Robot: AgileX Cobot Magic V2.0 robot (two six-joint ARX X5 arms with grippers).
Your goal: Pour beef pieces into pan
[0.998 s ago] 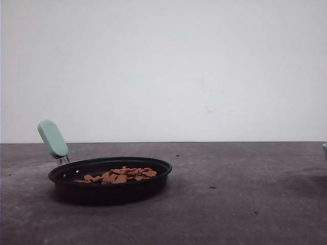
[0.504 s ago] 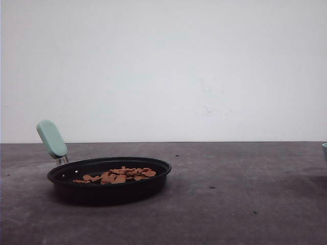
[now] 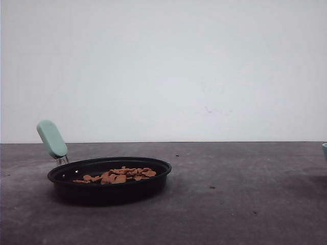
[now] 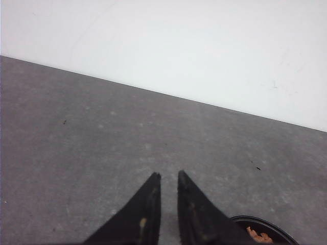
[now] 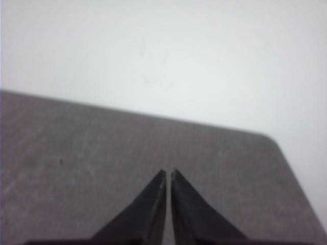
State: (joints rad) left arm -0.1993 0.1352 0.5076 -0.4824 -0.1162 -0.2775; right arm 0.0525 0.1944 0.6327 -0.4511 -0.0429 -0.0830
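Toward the tabletop's (image 3: 245, 194) left side we see the pan (image 3: 110, 185) with the beef pieces (image 3: 120, 175) piled inside, its mint-green handle (image 3: 51, 139) tilting up toward the far left. Our left gripper (image 4: 169, 176) hangs empty with fingertips narrowly apart; our right gripper (image 5: 168, 172) is nearly closed, gripping nothing.

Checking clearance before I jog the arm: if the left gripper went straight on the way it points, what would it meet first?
Most likely the bare table. The left gripper points over empty grey surface toward the white wall; the pan sits off to one side, out of that line. Depth is hard to judge.
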